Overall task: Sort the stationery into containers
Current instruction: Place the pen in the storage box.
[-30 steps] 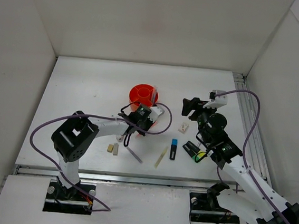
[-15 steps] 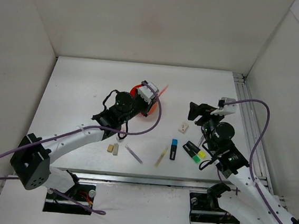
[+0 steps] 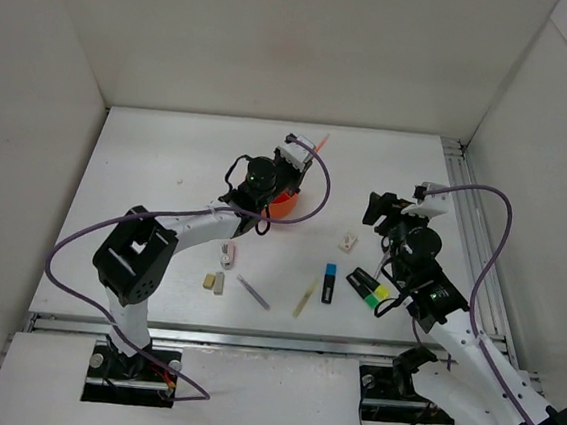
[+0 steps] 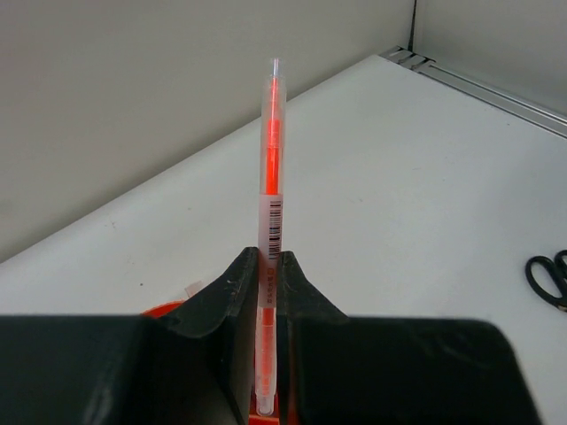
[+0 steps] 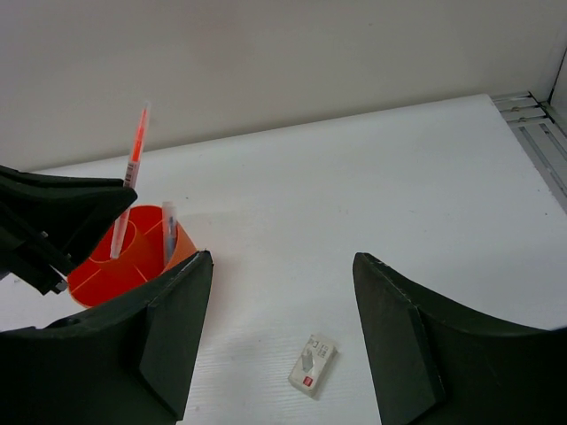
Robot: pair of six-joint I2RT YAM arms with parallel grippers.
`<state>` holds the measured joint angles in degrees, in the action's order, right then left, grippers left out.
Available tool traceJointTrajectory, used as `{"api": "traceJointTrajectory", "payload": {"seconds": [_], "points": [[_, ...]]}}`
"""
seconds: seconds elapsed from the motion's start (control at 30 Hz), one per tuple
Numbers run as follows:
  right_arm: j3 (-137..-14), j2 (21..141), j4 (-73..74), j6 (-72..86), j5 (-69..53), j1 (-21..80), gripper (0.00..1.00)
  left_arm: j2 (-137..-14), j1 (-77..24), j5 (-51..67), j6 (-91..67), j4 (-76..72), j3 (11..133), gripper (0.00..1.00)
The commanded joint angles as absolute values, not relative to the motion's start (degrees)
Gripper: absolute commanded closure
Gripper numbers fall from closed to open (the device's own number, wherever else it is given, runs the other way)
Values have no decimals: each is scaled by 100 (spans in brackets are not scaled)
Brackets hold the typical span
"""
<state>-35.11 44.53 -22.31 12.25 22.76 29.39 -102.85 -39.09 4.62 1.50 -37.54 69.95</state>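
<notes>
My left gripper (image 3: 290, 161) is shut on an orange pen (image 4: 269, 159) and holds it nearly upright over the round orange organiser (image 5: 124, 261). In the right wrist view the orange pen (image 5: 133, 173) has its lower end inside the organiser's rim, next to a blue pen (image 5: 168, 232) that stands in a compartment. In the top view the arm hides most of the organiser (image 3: 282, 205). My right gripper (image 5: 282, 261) is open and empty, above a small white piece (image 5: 312, 364) on the table. Its place in the top view is right of the organiser (image 3: 380, 210).
On the table nearer me lie a blue-ended highlighter (image 3: 329, 282), two more highlighters (image 3: 369, 287), a yellow pencil (image 3: 305, 298), a thin pen (image 3: 253, 291), two tan erasers (image 3: 213, 283) and a white piece (image 3: 227, 255). Black scissors (image 4: 551, 276) lie to the right. White walls surround the table.
The left gripper has carried the orange pen from the near side of the organiser up and over it. The right gripper has drifted slightly right and stayed open.
</notes>
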Motion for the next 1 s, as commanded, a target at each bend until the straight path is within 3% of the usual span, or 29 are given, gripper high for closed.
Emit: {"api": "traceJointTrajectory", "payload": {"seconds": [0.0, 0.33, 0.97], "points": [[-3525, 4684, -2689, 1125, 2313, 2795, 38, -10484, -3683, 676, 114, -5254, 7374, 100], [-3779, 5326, -2944, 1073, 1802, 2602, 38, -11382, -3516, 668, 449, -5792, 7743, 100], [-3753, 5519, -2997, 1134, 1485, 2470, 36, -11268, -3516, 220, 114, -6530, 6522, 100]]}}
